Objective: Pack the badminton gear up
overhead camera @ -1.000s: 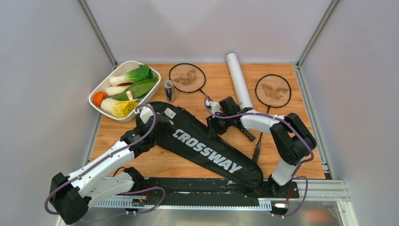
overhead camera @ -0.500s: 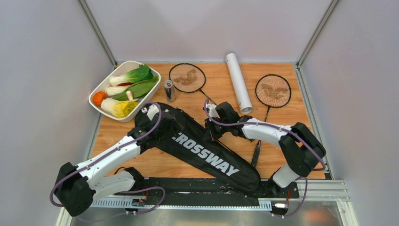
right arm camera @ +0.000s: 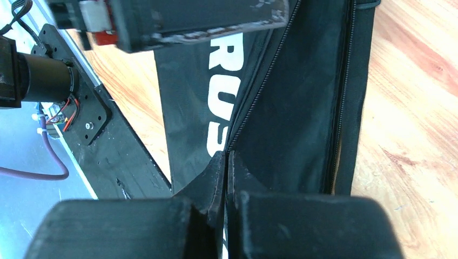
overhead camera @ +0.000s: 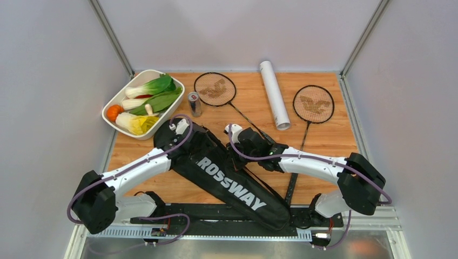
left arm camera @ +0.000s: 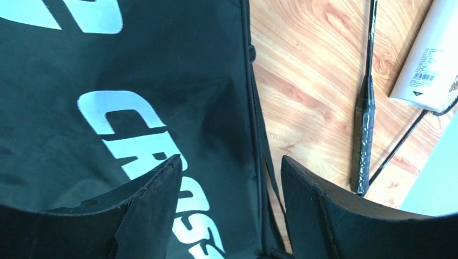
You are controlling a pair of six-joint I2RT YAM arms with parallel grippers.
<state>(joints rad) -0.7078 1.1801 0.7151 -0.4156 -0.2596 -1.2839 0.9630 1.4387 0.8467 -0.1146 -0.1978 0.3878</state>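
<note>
The black CROSSWAY racket bag [overhead camera: 232,183] lies diagonally across the table's near half. My left gripper [overhead camera: 189,141] is open over the bag's far end; in the left wrist view [left arm camera: 229,178] the bag's lettering [left arm camera: 135,135] shows between the spread jaws. My right gripper [overhead camera: 237,155] is shut on the bag's zipper edge [right arm camera: 259,91]; its jaws [right arm camera: 227,162] are pressed together. Two rackets lie behind, with heads at the back middle [overhead camera: 215,89] and back right [overhead camera: 313,104]. The white tube [overhead camera: 274,94] lies between them. A racket handle [left arm camera: 363,140] shows beside the bag. No shuttlecocks show.
A white tray of vegetables [overhead camera: 118,100] stands at the back left. A blue-silver can [overhead camera: 194,103] stands beside it. Grey walls enclose the table on three sides. The arms' black base plate [overhead camera: 216,213] runs along the near edge.
My right gripper has moved left and nearer while shut on the bag's edge, and the bag has swung steeper with its near end shifted left. My left gripper has moved right along the bag's far end.
</note>
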